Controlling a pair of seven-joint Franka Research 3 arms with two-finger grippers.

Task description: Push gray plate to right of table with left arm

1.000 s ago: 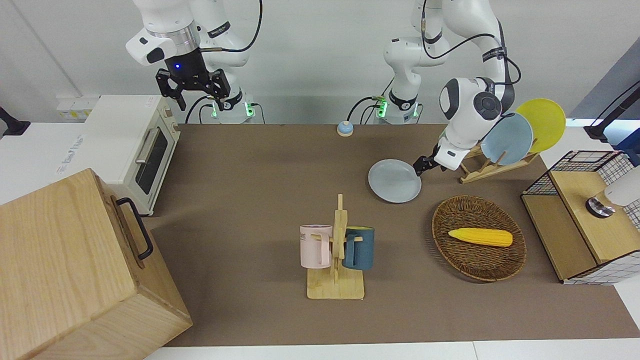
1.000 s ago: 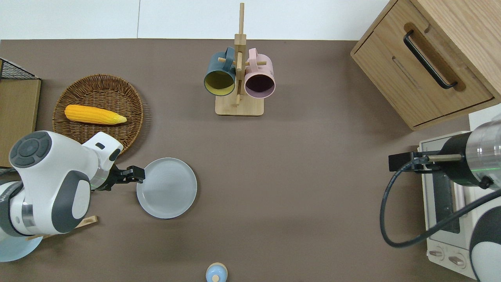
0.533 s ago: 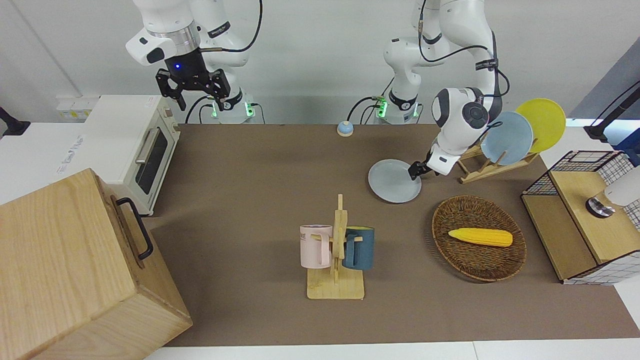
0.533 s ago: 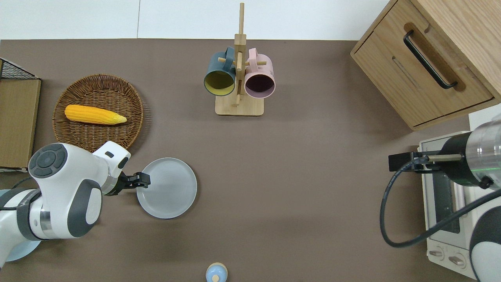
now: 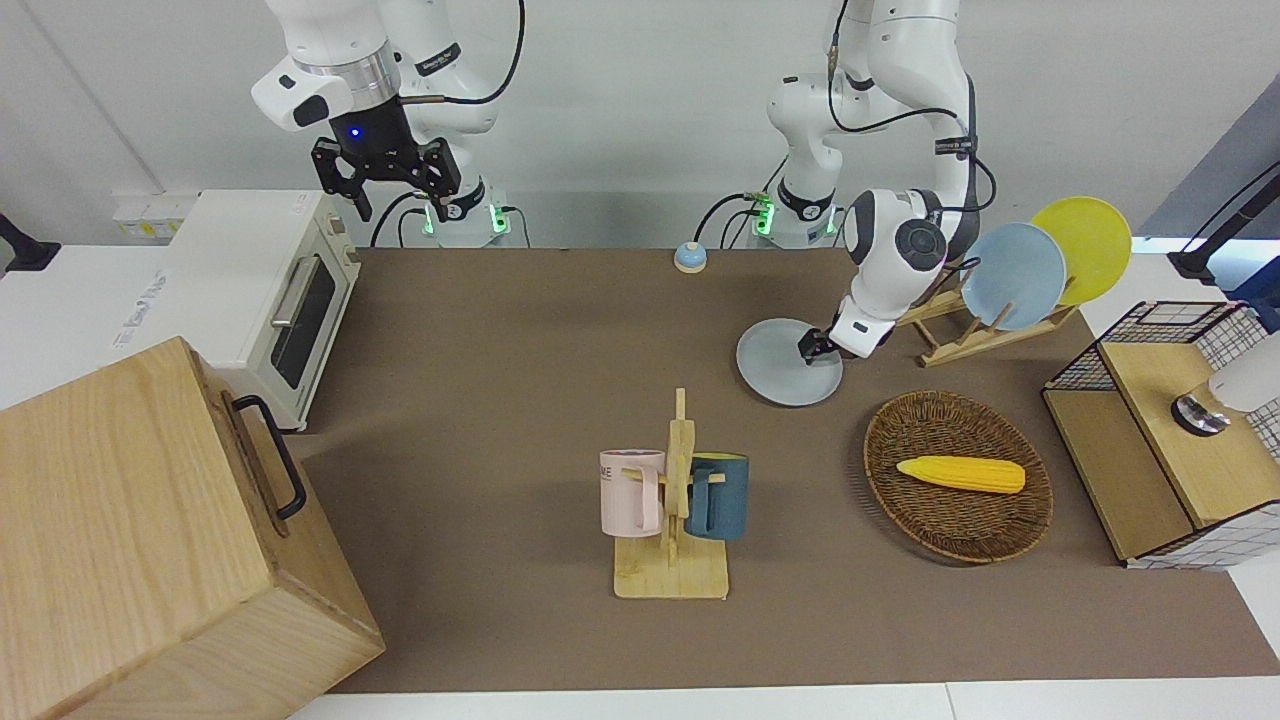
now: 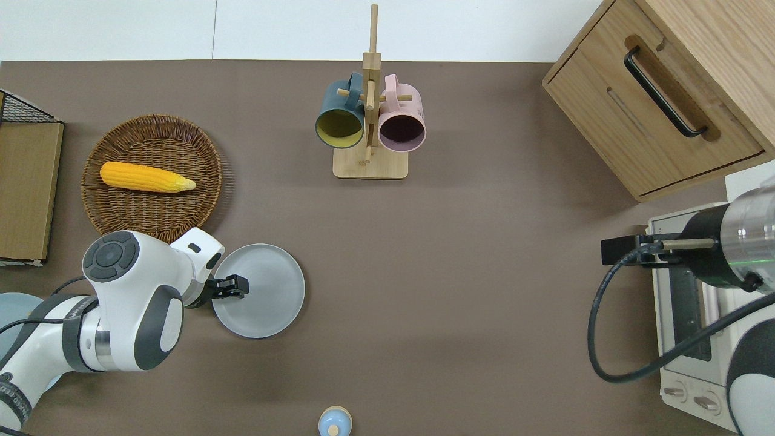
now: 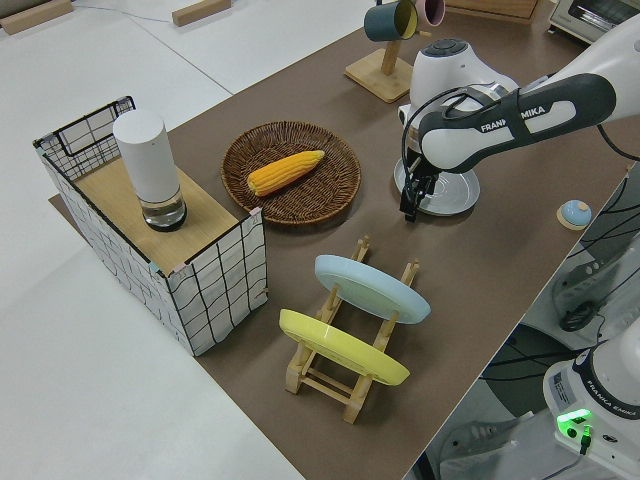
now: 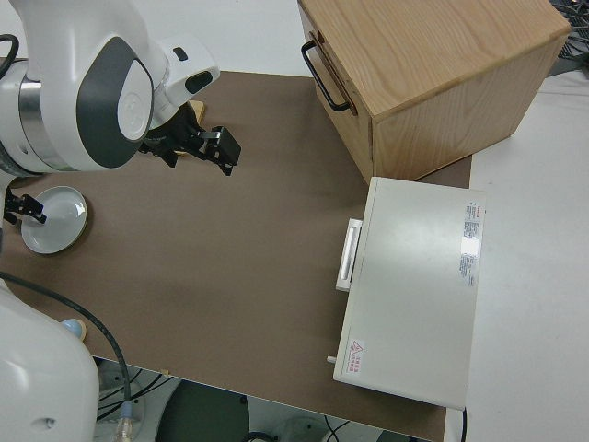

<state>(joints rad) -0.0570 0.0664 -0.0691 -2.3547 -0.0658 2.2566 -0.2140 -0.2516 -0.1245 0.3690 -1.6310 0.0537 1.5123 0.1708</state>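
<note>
The gray plate [image 6: 266, 293] lies flat on the brown table [image 6: 460, 272], nearer to the robots than the wicker basket. It also shows in the front view [image 5: 775, 365], the left side view [image 7: 448, 195] and the right side view [image 8: 57, 221]. My left gripper [image 6: 238, 284] is low over the part of the plate toward the left arm's end, just inside the rim, and its fingers are open. It also shows in the front view [image 5: 808, 348] and the left side view [image 7: 409, 206]. I cannot tell whether it touches the plate. My right gripper [image 5: 385, 183] is parked, open and empty.
A wicker basket [image 6: 121, 209] holds a corn cob [image 6: 145, 177]. A mug rack [image 6: 369, 163] stands farther from the robots. A plate rack [image 5: 960, 340] holds a sky-blue plate [image 5: 1015, 277] and a yellow plate [image 5: 1090, 245]. A wooden cabinet [image 6: 660, 103] and a toaster oven [image 5: 260, 290] stand at the right arm's end.
My left gripper has moved from just outside the plate's rim to over the plate, toward the right arm's end. The plate has not visibly moved. The right arm is still.
</note>
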